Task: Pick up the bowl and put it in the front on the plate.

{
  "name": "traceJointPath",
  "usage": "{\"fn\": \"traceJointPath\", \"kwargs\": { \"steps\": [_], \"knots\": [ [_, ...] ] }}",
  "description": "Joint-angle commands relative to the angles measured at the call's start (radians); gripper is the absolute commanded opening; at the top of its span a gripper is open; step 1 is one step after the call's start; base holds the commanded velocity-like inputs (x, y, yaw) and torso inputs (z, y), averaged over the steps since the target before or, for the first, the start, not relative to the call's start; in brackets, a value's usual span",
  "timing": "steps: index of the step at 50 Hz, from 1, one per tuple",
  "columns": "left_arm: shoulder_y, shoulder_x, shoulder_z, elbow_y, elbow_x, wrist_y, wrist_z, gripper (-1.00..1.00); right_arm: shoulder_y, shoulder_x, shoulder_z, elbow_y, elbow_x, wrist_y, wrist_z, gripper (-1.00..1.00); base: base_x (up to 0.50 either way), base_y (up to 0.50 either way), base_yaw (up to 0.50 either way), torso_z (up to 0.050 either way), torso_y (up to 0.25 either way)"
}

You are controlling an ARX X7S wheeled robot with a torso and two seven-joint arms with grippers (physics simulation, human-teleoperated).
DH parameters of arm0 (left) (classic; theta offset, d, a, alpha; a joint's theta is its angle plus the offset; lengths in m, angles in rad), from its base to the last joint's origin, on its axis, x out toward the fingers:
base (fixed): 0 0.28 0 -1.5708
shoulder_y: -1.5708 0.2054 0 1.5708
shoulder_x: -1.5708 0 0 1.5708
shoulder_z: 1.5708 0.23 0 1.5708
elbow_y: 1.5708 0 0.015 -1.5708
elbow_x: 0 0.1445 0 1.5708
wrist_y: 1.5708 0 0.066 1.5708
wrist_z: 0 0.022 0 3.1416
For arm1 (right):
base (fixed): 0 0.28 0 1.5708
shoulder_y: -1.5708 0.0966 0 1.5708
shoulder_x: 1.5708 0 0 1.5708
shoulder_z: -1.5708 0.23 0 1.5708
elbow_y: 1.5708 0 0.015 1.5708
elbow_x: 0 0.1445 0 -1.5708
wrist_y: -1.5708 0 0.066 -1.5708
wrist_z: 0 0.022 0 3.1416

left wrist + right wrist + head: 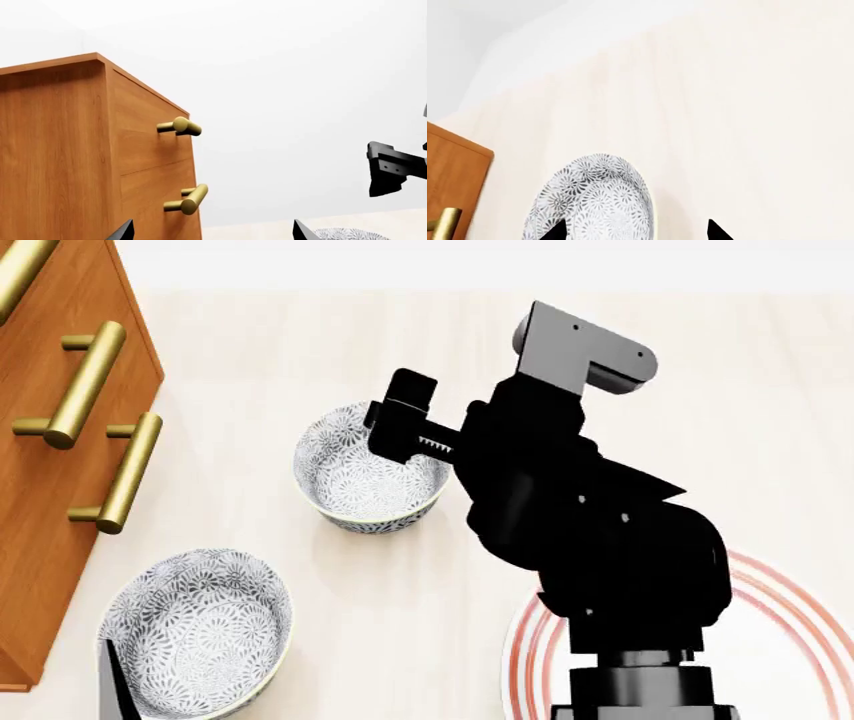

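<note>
Two grey floral bowls show in the head view: one (367, 472) farther back and one (200, 632) near the front left. My right gripper (398, 418) hangs over the farther bowl's rim. In the right wrist view that bowl (590, 197) lies just ahead of the open right gripper (634, 231), with one fingertip over its edge and nothing held. The plate (790, 635), white with red rings, lies at the front right, partly hidden by my right arm. My left gripper (212, 232) is open and empty, and one of its fingers (112, 680) shows beside the nearer bowl.
A wooden cabinet (60, 440) with brass handles (80, 385) stands along the left; it fills the left part of the left wrist view as well (67, 150). The light table top (400, 330) stretches back to a white wall.
</note>
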Motion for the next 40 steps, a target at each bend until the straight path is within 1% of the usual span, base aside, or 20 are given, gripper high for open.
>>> {"fn": "traceJointPath", "kwargs": {
  "steps": [1,25,40],
  "knots": [
    [-0.002,-0.005,0.006,-0.003,-0.001,0.001,-0.005,1.00,0.015,-0.012,0.018,0.075,0.059,-0.021,0.048,1.00,0.00,0.00,0.00,0.000,0.000],
    [-0.006,-0.013,0.013,-0.001,-0.014,-0.014,-0.016,1.00,0.008,-0.004,-0.026,0.114,0.157,-0.067,0.101,1.00,0.00,0.00,0.00,0.000,0.000],
    [-0.008,-0.018,0.022,-0.005,-0.015,-0.014,-0.021,1.00,0.008,-0.005,-0.090,0.143,0.175,-0.105,0.084,1.00,0.00,0.00,0.00,0.000,0.000]
  ]
}}
